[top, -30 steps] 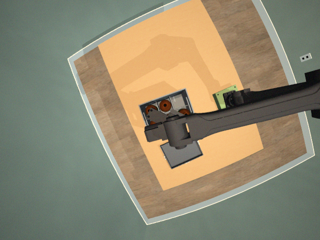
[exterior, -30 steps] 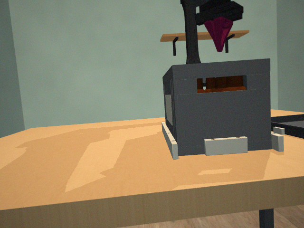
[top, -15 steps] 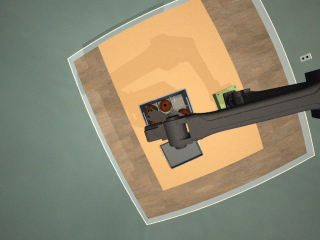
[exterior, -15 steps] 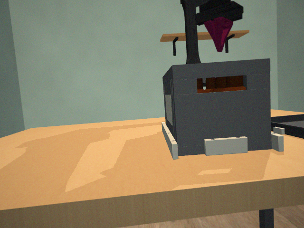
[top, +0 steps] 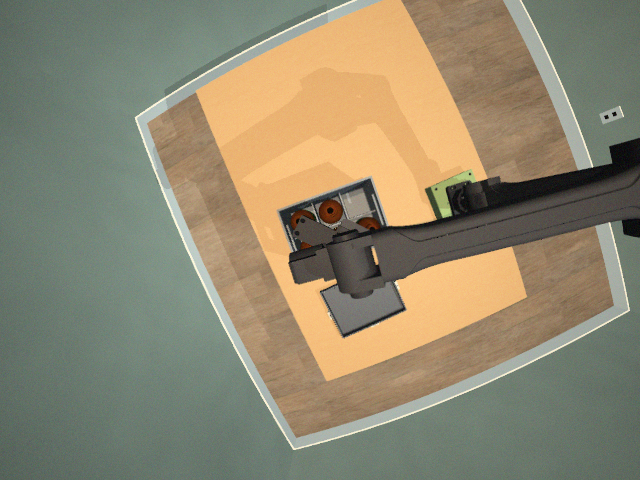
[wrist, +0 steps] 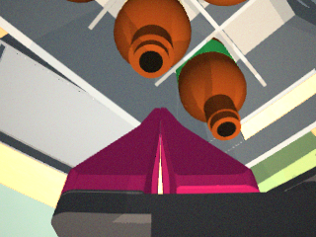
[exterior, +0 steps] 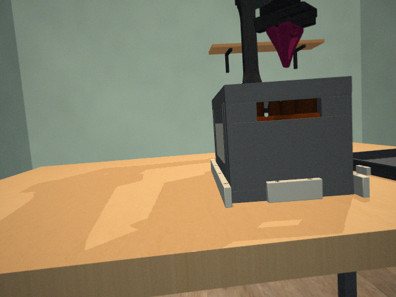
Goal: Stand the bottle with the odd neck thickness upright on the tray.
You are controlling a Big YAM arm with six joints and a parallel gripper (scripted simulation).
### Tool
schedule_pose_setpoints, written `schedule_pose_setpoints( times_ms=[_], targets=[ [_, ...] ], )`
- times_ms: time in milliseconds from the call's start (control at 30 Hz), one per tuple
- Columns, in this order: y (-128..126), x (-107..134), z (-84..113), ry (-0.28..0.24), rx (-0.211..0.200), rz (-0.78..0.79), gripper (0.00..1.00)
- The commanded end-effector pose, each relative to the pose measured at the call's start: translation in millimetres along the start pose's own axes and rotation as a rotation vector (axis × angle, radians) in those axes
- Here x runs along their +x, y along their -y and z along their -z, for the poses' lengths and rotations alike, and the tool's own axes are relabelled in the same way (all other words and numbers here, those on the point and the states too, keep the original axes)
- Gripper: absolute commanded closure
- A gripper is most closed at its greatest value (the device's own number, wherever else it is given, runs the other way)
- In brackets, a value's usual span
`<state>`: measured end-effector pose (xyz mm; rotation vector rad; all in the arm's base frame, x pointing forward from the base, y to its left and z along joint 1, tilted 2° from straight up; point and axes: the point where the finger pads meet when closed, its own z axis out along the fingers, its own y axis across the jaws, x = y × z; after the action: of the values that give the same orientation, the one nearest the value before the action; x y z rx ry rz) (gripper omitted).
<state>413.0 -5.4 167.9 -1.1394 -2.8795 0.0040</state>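
Magenta fingers [exterior: 293,34] pressed together at their tips, the gripper [exterior: 286,66] [wrist: 160,118] is shut with nothing in its grasp. It hangs above the crate [top: 378,202] [exterior: 288,143] [wrist: 44,53], its fingertips pointing down and apart from the rim in the exterior view. Behind the fingers, the dark arm [top: 454,227] [exterior: 249,41] bends down at the wrist, while its long link stretches across the top view toward the right edge, passing over part of the crate and part of the tray [top: 367,310] [exterior: 377,154] [wrist: 49,94]. Brown bottles [top: 330,210] [wrist: 153,20] stand in the crate's divided compartments, two of them showing open mouths near the fingers in the wrist view. Some are partly hidden; which has the odd neck cannot be told. The tray lies beside the crate on the table [top: 449,273] [exterior: 96,192], with no bottle on the part in sight. Pale blocks [exterior: 294,190] line the crate's foot. A green plate [top: 467,176] sits at the arm's base, and a wall shelf [exterior: 220,48] appears beyond the gripper.
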Motion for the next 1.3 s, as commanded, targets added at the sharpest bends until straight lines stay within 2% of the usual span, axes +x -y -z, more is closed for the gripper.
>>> schedule_pose_setpoints(
  times_ms=[0,433,467,533,600,667,700,800,900,933,967,1000,1133,1167,1267],
  targets=[
    [-15,-17,29.7,0.053,-0.048,0.006,1.0],
    [-15,-17,29.7,0.053,-0.048,0.006,1.0],
    [-14,-20,24.2,0.042,-0.037,0.005,1.0],
    [-14,-41,25.4,0.039,-0.033,0.001,1.0],
    [-14,-77,24.0,0.041,-0.03,0.001,1.0],
    [-15,-85,26.3,0.04,-0.032,0.001,1.0],
    [-14,-109,25.4,0.041,-0.03,0.001,1.0],
    [-11,-144,22.6,0.041,-0.029,0.001,1.0],
    [-10,-150,21.9,0.041,-0.029,0.001,1.0],
    [-20,-145,21.6,0.04,-0.03,0.024,1.0],
    [-20,-145,21.6,0.04,-0.03,0.024,0.39],
    [-18,-141,43.0,0.075,-0.053,0.024,0.39],
    [-18,-141,43.0,0.075,-0.053,0.024,0.39],
    [-20,-144,25.7,0.047,-0.034,0.024,0.39],
    [-13,-152,21.8,0.048,-0.035,0.006,0.39]
  ],
)
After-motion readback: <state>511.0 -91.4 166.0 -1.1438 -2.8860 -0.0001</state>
